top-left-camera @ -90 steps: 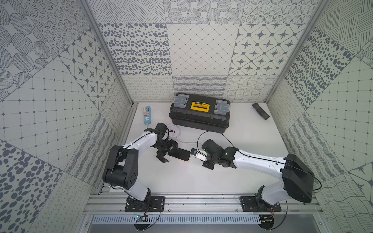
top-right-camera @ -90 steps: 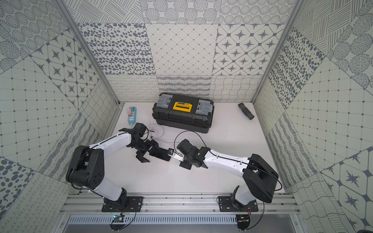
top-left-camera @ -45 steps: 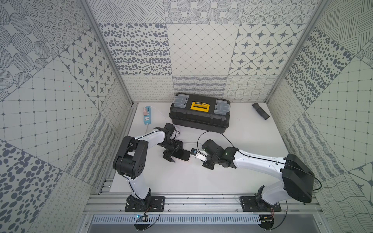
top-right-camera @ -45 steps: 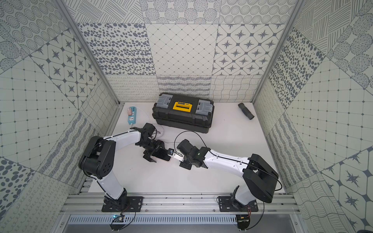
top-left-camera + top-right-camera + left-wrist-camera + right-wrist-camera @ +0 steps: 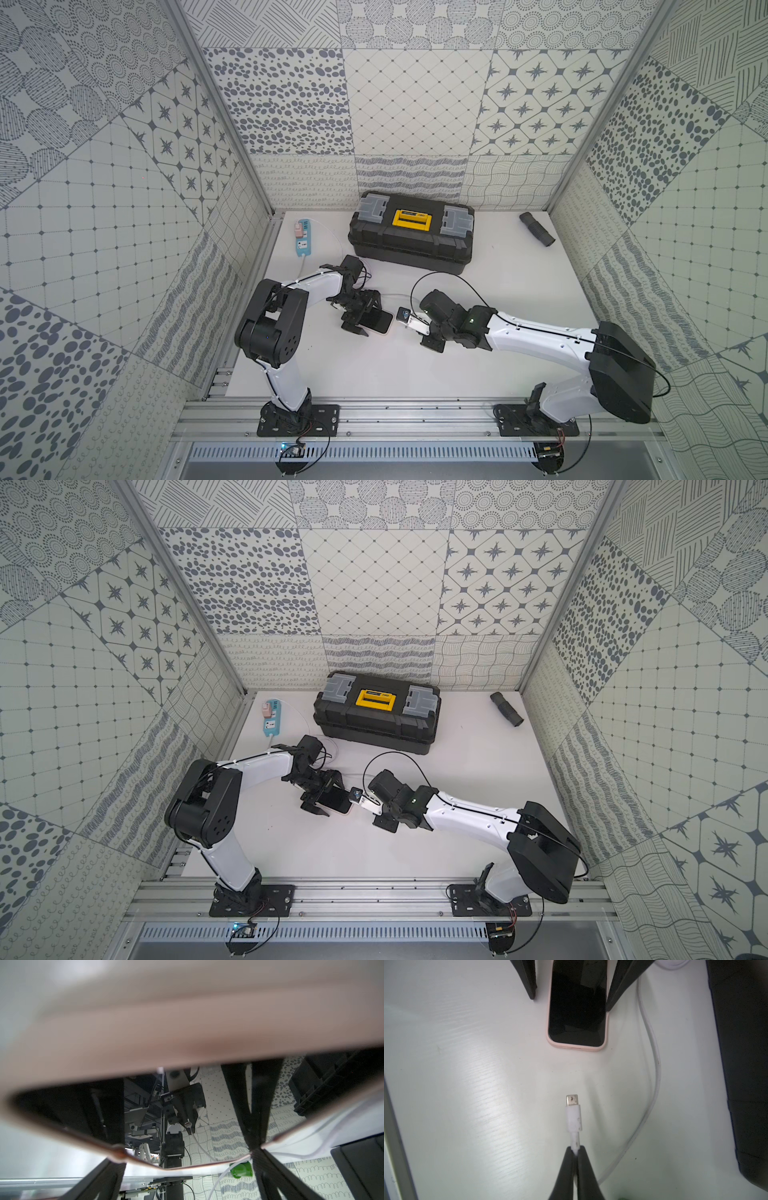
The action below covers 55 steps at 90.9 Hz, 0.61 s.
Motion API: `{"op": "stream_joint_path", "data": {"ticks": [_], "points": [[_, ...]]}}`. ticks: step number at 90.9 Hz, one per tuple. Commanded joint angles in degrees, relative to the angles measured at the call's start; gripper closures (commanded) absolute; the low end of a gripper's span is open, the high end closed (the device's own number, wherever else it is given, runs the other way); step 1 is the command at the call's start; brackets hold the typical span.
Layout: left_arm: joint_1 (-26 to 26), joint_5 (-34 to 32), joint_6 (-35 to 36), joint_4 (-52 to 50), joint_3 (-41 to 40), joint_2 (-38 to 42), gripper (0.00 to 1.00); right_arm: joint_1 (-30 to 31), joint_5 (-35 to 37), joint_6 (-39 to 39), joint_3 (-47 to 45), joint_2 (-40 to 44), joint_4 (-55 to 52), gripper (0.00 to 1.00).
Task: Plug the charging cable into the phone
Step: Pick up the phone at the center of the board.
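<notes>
- The phone lies flat, screen up, on the white table. It sits about midway between the front and back edges and nearer the left edge than the right.
- The left gripper stands spread wide, with one finger on each long side of the phone. In the right wrist view one finger meets the pink rim, and the other stands just clear of it. I judge this a brace, so the phone cannot slide or turn when pushed from its end.
- The right gripper is pressed together on the charging cable, pinching the cord just behind the white plug body. That leaves the metal connector free and pointing at the phone's short end.
- Connector and phone are apart, with bare table between them, and roughly in line. The plug is not yet in.
- The grip is on soft cord, not on the plug body, so the tip may droop or bend on contact.
- The slack curves loosely past the phone's side towards the toolbox at the back edge, so it should not tug.
</notes>
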<state>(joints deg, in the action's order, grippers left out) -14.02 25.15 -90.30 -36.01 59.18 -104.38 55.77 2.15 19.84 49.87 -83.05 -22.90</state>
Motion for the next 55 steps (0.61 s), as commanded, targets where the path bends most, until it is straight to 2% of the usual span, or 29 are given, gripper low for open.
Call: {"op": "stream_joint_path", "data": {"ticks": [1, 19, 36, 55], "points": [[-0.82, -3.61, 0.90, 7.83, -0.68, -1.54, 0.03, -0.11, 1.43, -1.02, -0.51, 1.12, 0.98, 1.00], [-0.71, -2.84, 1.30, 7.66, -3.30, 3.31, 0.03, -0.13, 1.09, -1.23, -1.07, 1.07, 0.81, 1.00], [-0.89, -1.82, 0.59, 9.92, -3.19, 2.45, 0.03, -0.13, 1.17, 0.31, -0.17, -0.30, 0.52, 1.00], [-0.74, -3.75, -0.14, 7.46, -0.20, 1.35, 0.03, -0.21, 0.00, 0.47, 0.15, -1.15, 0.51, 1.00]]}}
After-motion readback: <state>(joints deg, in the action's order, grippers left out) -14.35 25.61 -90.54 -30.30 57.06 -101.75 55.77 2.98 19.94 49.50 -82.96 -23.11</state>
